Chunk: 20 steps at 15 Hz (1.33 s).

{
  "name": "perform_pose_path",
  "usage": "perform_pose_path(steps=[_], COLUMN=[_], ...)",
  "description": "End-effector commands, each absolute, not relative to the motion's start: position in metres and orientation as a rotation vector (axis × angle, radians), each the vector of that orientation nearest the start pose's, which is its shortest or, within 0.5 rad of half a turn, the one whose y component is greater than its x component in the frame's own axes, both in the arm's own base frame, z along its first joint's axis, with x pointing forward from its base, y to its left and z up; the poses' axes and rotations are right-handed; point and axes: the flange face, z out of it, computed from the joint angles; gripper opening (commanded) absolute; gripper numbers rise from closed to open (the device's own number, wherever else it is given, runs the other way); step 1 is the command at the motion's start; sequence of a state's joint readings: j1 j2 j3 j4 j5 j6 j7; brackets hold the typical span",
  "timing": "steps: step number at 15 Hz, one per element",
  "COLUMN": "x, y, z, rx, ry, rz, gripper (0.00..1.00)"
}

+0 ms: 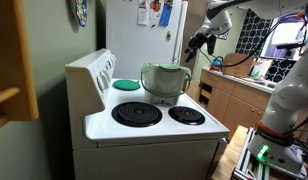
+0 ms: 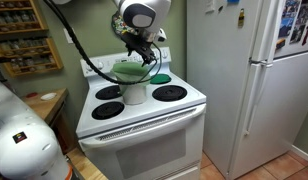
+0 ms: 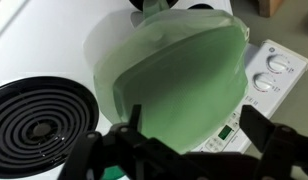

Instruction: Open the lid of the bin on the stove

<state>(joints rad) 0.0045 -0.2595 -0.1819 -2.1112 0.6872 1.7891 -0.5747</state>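
The pale cream-grey bin (image 1: 166, 88) with a green rim stands between the burners of the white stove (image 1: 154, 128), shown in both exterior views (image 2: 135, 93). Its sage-green lid (image 3: 174, 70) is shut and fills the wrist view; it also shows in an exterior view (image 2: 128, 70). My gripper (image 3: 194, 122) (image 1: 199, 42) (image 2: 144, 48) is open and empty, its two black fingers spread apart in front of the lid without touching it. In the exterior views it hangs above and beside the bin.
A flat teal disc (image 1: 126, 84) lies on a back burner. The two front coil burners (image 1: 137, 113) are bare. The raised control panel (image 3: 274, 75) with knobs is behind the bin. A tall white fridge (image 2: 249, 80) stands beside the stove (image 2: 144, 120).
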Motion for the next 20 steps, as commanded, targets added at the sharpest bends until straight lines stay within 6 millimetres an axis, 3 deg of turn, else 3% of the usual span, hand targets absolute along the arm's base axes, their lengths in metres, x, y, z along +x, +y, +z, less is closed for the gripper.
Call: perform_pose_path(steps=[1,3,12,20], x=[0.478,0.478,0.503,0.51], y=[-0.038,-0.038,-0.047,-0.053], z=[0.539,0.539,0.497,0.468], rx=[-2.425,-2.423,-2.347,-2.181], ry=[-0.276,-0.277,-0.48,-0.388], rz=[-0.247,-0.246,-0.259,-0.26], gripper=[1.0,1.0,1.0,1.0])
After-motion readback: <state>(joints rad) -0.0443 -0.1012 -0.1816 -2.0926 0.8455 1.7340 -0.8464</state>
